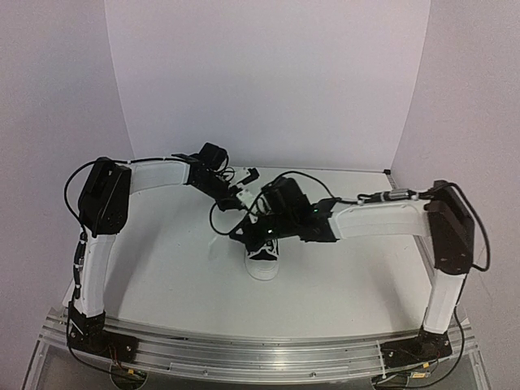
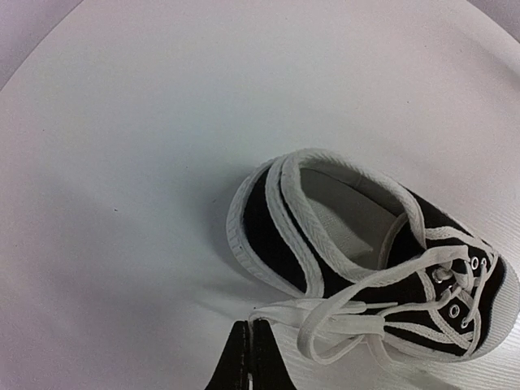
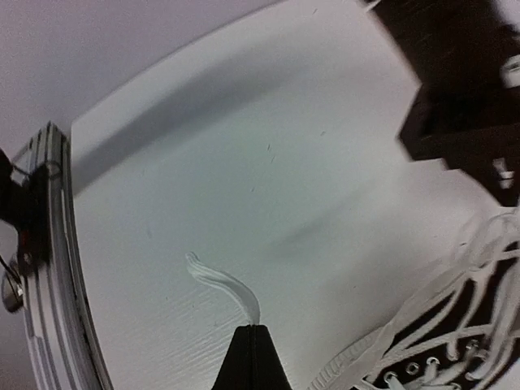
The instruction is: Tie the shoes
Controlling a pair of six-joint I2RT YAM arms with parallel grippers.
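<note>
White curved backdrop (image 1: 268, 73) closes off the scene behind and to both sides, and a matte white table (image 1: 179, 260) lies under everything. Both arms reach inward and meet over the middle of the table. The shoe (image 1: 262, 260) stands there upright on its sole, its white toe toward the arm bases.

Its laces (image 2: 341, 313) run through the eyelets but are not knotted, and loose loops stretch off the side of the shoe above the table. The right gripper (image 3: 253, 329) has its fingers pressed together on a lace end (image 3: 219, 280), whose free tail curls in the air beyond the tips. The left gripper (image 2: 250, 329) also has its fingers together, with the tips meeting the loops. Whether a strand is pinched there I cannot tell.

The step in hand looks like gathering the two strands for a first crossing. To do it well, draw the held strand out slowly and low, away from the shoe. That way the light shoe is not dragged or tipped. The two strands should be kept well apart until they cross.
</note>
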